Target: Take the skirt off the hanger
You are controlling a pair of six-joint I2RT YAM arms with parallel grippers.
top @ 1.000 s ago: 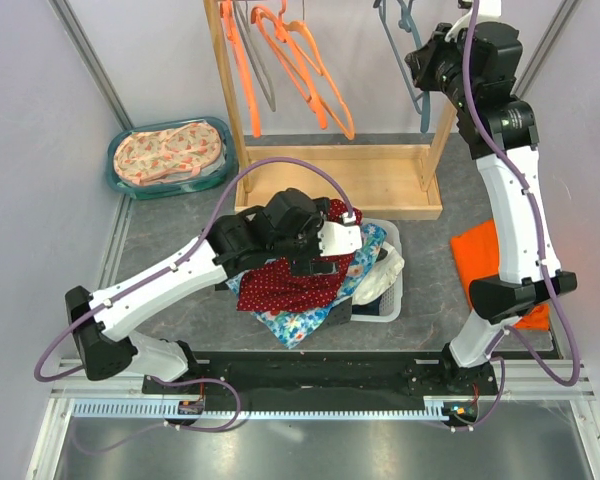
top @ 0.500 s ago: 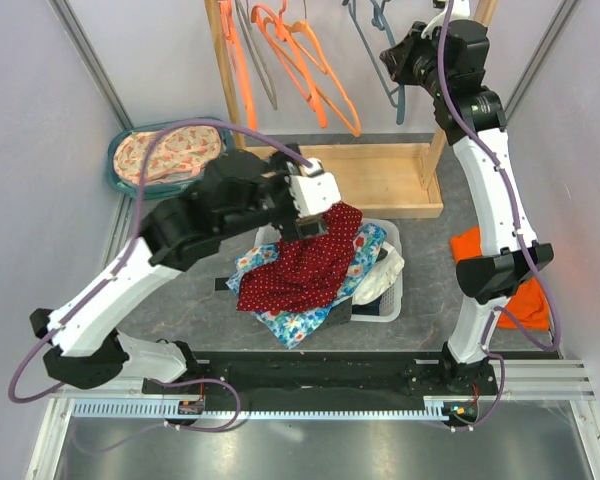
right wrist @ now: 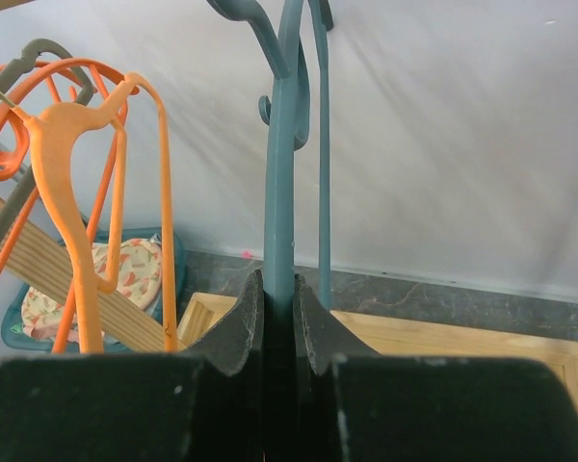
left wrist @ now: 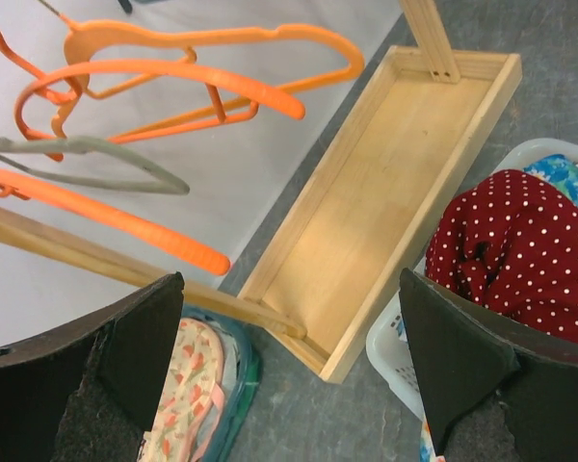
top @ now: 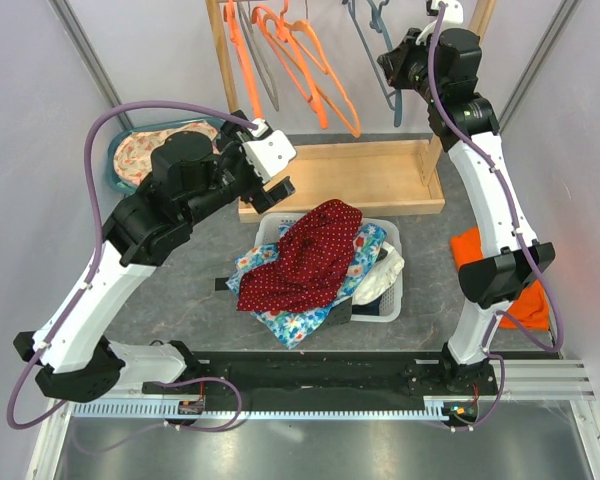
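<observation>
The red polka-dot skirt (top: 310, 255) lies crumpled on top of the clothes in the white basket (top: 385, 300), free of any hanger. It also shows at the right of the left wrist view (left wrist: 530, 250). My left gripper (top: 278, 180) is open and empty, raised above and to the left of the skirt; its view (left wrist: 289, 366) looks down on the rack base. My right gripper (top: 400, 68) is high at the rack, shut on a bare teal hanger (top: 394, 100). In the right wrist view the jaws (right wrist: 279, 308) clamp the hanger's stem (right wrist: 281, 192).
The wooden rack has a tray base (top: 380, 180) and an upright post (top: 225, 90), with orange hangers (top: 300, 60) on its rail. A teal basin with floral cloth (top: 170, 155) sits at the back left. An orange cloth (top: 480, 250) lies at the right.
My left gripper has let go of the skirt and risen up and back to the left. The skirt now rests on the basket pile. My right gripper shifted slightly left with the teal hanger.
</observation>
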